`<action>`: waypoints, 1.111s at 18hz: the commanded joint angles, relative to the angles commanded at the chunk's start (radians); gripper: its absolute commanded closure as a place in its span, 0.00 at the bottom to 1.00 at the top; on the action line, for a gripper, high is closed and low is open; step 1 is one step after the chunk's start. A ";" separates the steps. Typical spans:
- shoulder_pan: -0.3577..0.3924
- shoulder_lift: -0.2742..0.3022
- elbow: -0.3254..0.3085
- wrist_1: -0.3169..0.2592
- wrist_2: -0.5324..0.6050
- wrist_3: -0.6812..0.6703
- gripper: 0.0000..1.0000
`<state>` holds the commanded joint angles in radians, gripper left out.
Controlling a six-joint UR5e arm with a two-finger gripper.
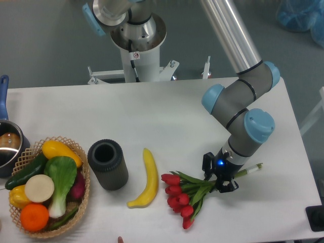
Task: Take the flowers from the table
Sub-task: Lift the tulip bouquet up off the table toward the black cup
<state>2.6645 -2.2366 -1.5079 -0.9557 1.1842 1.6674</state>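
We reach our arm (238, 96) down from twelve o'clock toward five o'clock, wrist bent low over the surface. Our gripper (218, 174) points downward, fingers drawn in tight around the flowers' (185, 195) stems.

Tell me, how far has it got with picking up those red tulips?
Reaching looks done: the claw sits down over the stems of the flowers and seems closed on them. In hand is the grip itself. Left is the lift: the blooms look low against the table, beside the banana.
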 joint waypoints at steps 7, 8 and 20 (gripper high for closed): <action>0.002 0.044 -0.002 -0.005 -0.009 -0.011 0.65; 0.002 0.057 -0.003 -0.005 -0.014 -0.011 0.65; -0.014 0.265 -0.040 -0.018 -0.121 -0.112 0.65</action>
<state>2.6507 -1.9713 -1.5478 -0.9741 1.0633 1.5555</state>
